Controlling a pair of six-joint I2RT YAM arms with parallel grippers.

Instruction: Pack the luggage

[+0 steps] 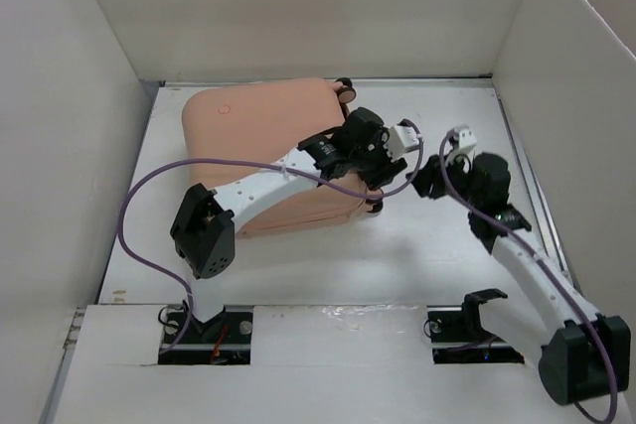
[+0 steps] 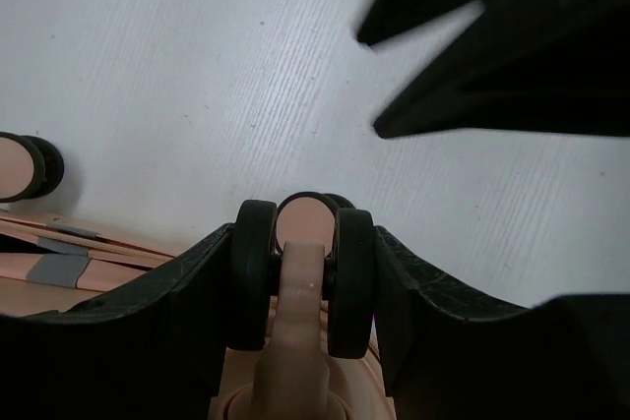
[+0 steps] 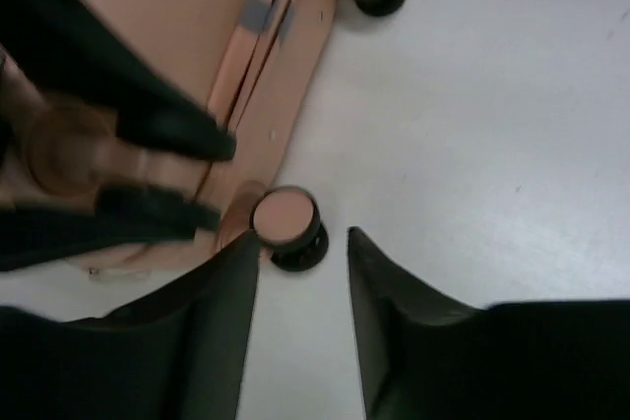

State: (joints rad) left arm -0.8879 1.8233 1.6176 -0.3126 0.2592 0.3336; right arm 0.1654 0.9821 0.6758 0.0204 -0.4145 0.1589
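The salmon-pink luggage (image 1: 258,141) lies closed and flat on the white table. My left arm reaches across its lid to the near right corner. There my left gripper (image 2: 305,243) is shut on the pink mount of a black twin wheel (image 2: 349,282) with a pink hub, one finger pressed against each side. My right gripper (image 3: 305,236) hovers open just right of that corner with nothing between its fingers. Its left fingertip (image 3: 241,263) is next to the same wheel (image 3: 285,218). In the top view the right gripper (image 1: 425,181) stands close beside the left gripper (image 1: 378,189).
White walls (image 1: 79,146) enclose the table on the left, back and right. The luggage's far right wheel (image 1: 346,89) sits near the back wall. Bare table (image 1: 447,255) lies in front of and right of the luggage.
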